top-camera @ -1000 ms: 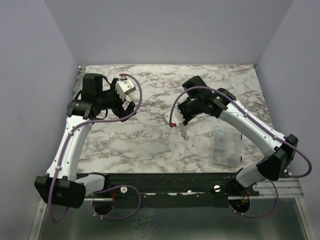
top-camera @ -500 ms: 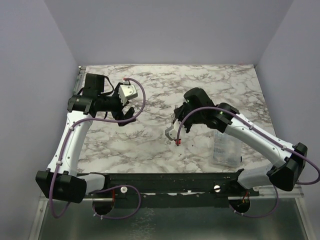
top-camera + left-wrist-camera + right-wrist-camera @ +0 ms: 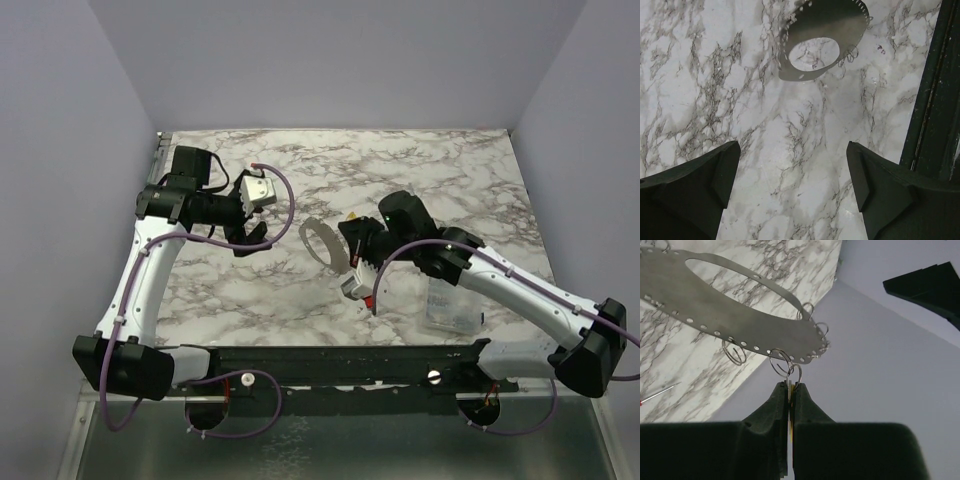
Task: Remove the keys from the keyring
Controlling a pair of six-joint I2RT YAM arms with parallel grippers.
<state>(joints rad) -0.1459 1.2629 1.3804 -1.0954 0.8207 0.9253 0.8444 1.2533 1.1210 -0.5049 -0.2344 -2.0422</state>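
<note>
The keyring (image 3: 320,241) is a flat grey metal hoop with small holes round its rim and several small wire rings hanging from it. It hangs in the air left of my right gripper (image 3: 345,243). In the right wrist view my right gripper (image 3: 790,385) is shut on a thin yellow key (image 3: 790,391), which sits on a small wire ring (image 3: 796,375) linked to the keyring (image 3: 740,320). My left gripper (image 3: 252,236) is open and empty, left of the keyring. In the left wrist view its fingers (image 3: 690,190) are spread wide, with the keyring (image 3: 840,25) ahead.
A clear plastic box (image 3: 450,292) lies on the marble table at the near right, beside the right arm. A thin red-tipped stick tool (image 3: 655,392) lies on the marble table (image 3: 420,160). A black rail (image 3: 935,100) runs along the table's near edge.
My right arm has mainly turned. The keyring now shows lifted to the left of its gripper. My left gripper has shifted only slightly and stays open.
</note>
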